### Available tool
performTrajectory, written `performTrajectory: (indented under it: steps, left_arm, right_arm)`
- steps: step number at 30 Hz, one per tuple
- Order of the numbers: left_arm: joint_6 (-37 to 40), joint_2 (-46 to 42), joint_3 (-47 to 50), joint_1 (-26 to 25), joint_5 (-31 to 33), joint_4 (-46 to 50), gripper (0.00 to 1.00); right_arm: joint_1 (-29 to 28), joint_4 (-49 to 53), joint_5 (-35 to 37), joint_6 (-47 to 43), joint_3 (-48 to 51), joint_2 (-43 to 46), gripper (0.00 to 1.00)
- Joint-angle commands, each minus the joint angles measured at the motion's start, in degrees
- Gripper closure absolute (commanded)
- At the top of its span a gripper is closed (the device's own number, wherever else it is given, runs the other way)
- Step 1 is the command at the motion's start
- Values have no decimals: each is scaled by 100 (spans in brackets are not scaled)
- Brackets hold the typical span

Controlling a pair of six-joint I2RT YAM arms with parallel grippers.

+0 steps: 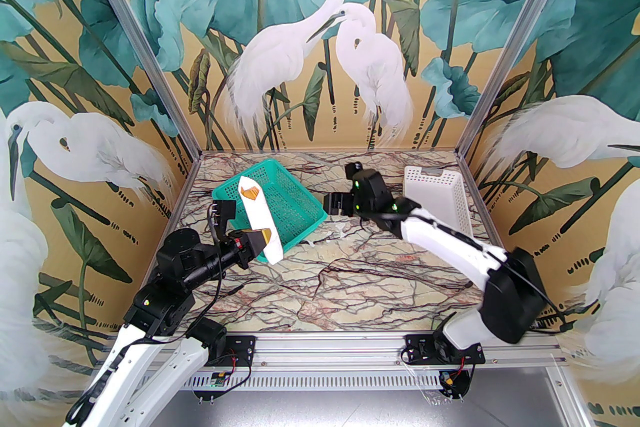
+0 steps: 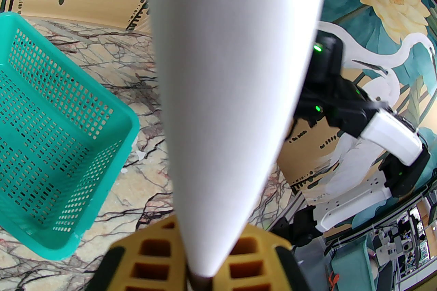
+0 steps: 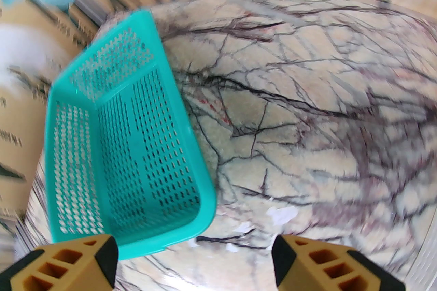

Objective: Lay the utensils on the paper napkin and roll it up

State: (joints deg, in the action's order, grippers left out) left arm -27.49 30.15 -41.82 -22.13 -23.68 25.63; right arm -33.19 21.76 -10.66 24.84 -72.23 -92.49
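The left pincer (image 1: pixel 261 241) is clenched on the near end of the rolled paper napkin (image 1: pixel 256 215) and holds it slanting over the left side of the teal basket (image 1: pixel 295 209); the utensils (image 1: pixel 250 193) peep orange-brown from its far end; the right pincer (image 3: pixel 194 259) hovers above the surface (image 1: pixel 375 280) beside the basket, jaws apart and grasping nothing.
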Motion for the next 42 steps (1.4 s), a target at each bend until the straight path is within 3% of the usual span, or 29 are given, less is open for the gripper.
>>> performTrajectory:
  steps: [1,6,13,23,30,42]
  left_arm:
    - [-82,-80,34,32,56,-65,100]
    - [-77,-79,26,29,56,-22,100]
    - [-16,-47,25,33,105,22,100]
    - [86,-1,5,27,215,94,100]
    - [-9,9,132,26,193,-79,100]
    - [-588,386,513,30,94,-944,100]
  right_arm:
    - [243,857,-851,-908,-663,-814,21]
    - [259,1227,-1409,-847,-1710,-1897,25]
    - [138,1064,-1566,-536,-2455,-2665,29]
    - [48,1217,-1526,-450,-2953,-3065,56]
    - [-1,1163,-1441,-309,-2685,-2850,80]
    - [-140,-42,-802,744,-524,-1216,84]
